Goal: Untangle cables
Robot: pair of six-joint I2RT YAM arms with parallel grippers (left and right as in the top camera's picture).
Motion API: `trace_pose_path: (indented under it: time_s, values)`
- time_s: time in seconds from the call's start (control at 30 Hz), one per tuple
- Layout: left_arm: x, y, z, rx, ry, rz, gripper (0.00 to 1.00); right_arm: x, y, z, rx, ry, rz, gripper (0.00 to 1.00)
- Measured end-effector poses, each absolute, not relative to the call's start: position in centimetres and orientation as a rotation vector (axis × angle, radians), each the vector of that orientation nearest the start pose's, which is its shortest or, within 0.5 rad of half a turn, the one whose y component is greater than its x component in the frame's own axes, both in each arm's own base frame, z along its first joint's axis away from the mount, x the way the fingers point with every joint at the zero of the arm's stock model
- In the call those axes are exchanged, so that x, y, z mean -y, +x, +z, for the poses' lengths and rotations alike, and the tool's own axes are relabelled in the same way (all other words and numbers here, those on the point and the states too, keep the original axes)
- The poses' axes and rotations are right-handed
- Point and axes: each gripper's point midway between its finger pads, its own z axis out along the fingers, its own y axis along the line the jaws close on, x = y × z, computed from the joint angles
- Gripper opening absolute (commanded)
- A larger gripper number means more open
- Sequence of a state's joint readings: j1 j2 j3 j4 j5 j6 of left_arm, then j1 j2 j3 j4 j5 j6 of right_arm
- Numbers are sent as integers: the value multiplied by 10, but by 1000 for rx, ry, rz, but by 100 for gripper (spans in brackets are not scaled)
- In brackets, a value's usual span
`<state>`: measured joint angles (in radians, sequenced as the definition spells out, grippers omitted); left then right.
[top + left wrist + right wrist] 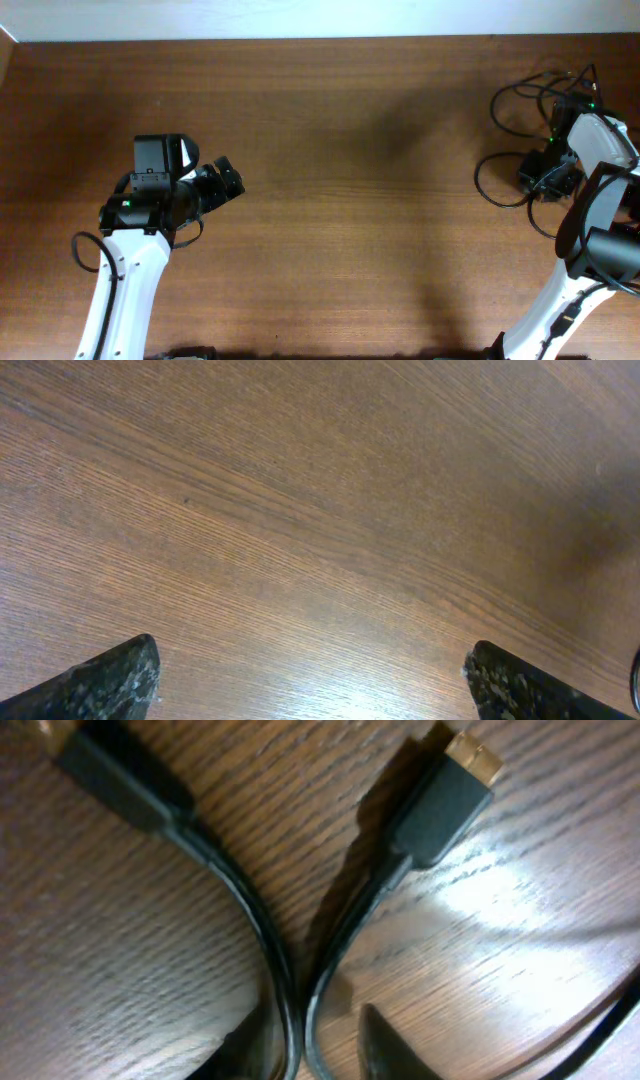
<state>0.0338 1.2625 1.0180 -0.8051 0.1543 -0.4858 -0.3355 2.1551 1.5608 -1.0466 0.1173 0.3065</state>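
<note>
The cables (497,190) are thin black cords lying in loops at the table's far right edge. In the right wrist view two cords (260,920) run side by side, each ending in a black plug with a gold tip (445,800); the second plug (115,775) is at the top left. My right gripper (541,178) is down on the table; its fingers (315,1050) are close together with both cords loose between them. My left gripper (228,181) is open and empty over bare wood at the left, its fingertips (310,680) wide apart.
More black cord loops (525,95) lie behind the right arm near the back right corner. The wooden table (350,200) spans the middle. The right arm's own thicker wires run beside its base.
</note>
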Motion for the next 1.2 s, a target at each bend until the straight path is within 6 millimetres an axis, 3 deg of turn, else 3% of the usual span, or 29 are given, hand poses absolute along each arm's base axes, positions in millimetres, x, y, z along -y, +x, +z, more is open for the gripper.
trace_pose_path:
  time_s: [0.1,0.17,0.23,0.27,0.37,0.4,0.47,0.63,0.7,0.8,1.07,1.2]
  values:
    - [16,314,152,-2571,-627,-357,99,125,367,20,-3062,914,-80,78]
    - [16,314,152,-2571,-627,-357,99,107,388,82,-2957,771,-36,79]
    - [16,314,153,-2570,-627,-357,99,88,392,151,-2850,633,-20,79]
    - [16,314,152,-2571,-627,-357,99,80,391,172,-2812,588,-14,79]
    - [16,314,152,-2571,-627,-357,99,53,366,235,-2713,468,9,79]
    - [16,314,152,-2571,-627,-357,99,49,358,246,-2696,453,12,80]
    - [16,314,152,-2571,-627,-357,99,45,339,273,-2634,437,16,93]
    - [16,314,152,-2572,-627,-357,99,38,289,324,-2503,411,20,96]
    - [16,314,152,-2572,-627,-357,99,37,276,336,-2460,403,21,96]
    - [16,314,152,-2571,-627,-357,99,37,277,336,-2461,403,21,97]
    - [16,314,152,-2571,-627,-357,99,39,296,312,-2551,417,18,97]
    - [16,314,152,-2571,-627,-357,99,41,310,290,-2626,430,15,97]
